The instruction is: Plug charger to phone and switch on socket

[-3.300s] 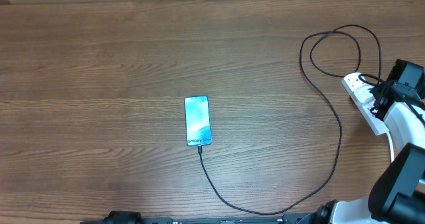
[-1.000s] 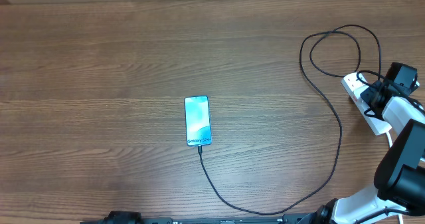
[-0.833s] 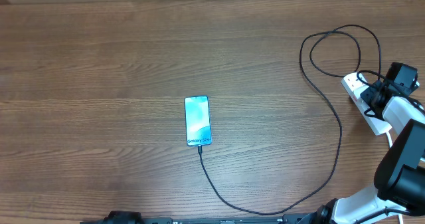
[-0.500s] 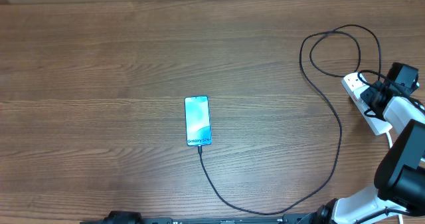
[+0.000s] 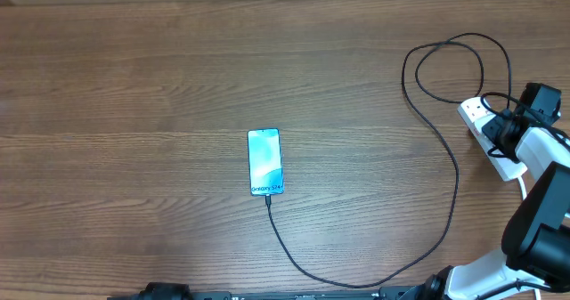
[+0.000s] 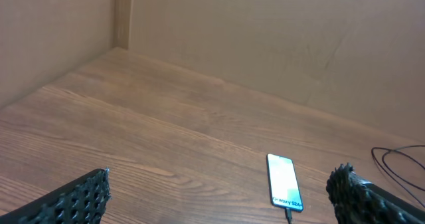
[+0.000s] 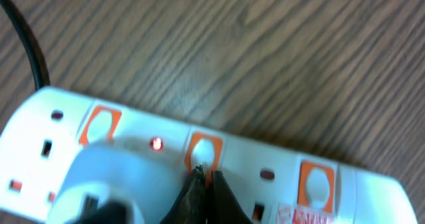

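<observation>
On a wooden worktop (image 5: pixel 134 113), the phone (image 5: pixel 264 161) is lying face up near the middle, its blue screen glowing. The charger (image 5: pixel 457 171) is running from the phone's lower edge in a long black curve out to the socket (image 7: pixel 252 154) at the right-hand edge. In the left wrist view the connector is sitting at the phone's port, so the plugging-in half of the job is looking finished.

The right gripper (image 7: pixel 204 176) is working on the other half. Its fingers are pinched together into a single point, holding nothing, and that point is pressing on an orange-edged switch (image 7: pixel 202 154) on the strip. Just to the left of the switch a small red lamp (image 7: pixel 157 143) is glowing, while a second lamp (image 7: pixel 267 175) to the right is showing dark. Whether the glowing lamp belongs to the pressed switch cannot be told, but it is suggesting that power is on.

The left gripper (image 6: pixel 222 177) is hanging well back from the phone with its fingers spread wide and empty. What is remaining, by the look of it, is only lifting the right arm clear.
</observation>
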Motion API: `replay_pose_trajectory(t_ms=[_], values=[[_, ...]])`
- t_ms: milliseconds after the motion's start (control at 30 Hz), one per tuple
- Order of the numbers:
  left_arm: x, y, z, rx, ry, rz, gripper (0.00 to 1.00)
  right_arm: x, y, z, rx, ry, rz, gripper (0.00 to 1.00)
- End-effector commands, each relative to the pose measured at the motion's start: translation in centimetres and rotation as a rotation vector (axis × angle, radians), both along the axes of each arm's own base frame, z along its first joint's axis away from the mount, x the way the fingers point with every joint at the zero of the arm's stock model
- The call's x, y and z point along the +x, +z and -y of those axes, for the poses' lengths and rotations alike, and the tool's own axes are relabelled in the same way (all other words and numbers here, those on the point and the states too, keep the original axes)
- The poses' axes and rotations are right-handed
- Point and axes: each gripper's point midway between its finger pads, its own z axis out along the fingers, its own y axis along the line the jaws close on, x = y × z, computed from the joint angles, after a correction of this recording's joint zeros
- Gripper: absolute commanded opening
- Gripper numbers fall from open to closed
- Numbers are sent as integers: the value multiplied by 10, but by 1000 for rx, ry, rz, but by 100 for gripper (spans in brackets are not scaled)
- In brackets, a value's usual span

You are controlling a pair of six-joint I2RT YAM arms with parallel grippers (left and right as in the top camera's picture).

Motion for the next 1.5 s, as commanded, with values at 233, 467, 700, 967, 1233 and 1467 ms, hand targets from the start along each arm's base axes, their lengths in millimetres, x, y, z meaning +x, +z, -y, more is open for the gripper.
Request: replay_pose_trajectory(t_ms=[233, 467, 700, 967, 1233, 1467], values=[[-4, -4, -3, -11, 26, 1, 100, -49, -44, -42, 187, -78, -196, 4], [-5, -11, -3, -7, 26, -32, 100, -73, -48, -51, 226, -136, -286, 4], [-5, -9, -3, -8, 26, -20, 100, -72, -42, -76, 335, -97, -277, 4], [-4, -6, -1, -13, 15, -7, 100, -36, 18, -126, 274, 109, -118, 4], [3, 2, -1, -14, 19, 24, 100, -39, 125, -172, 49, 191, 139, 4], [33, 18, -1, -18, 33, 84, 99, -82, 212, -209, 47, 316, 424, 4]])
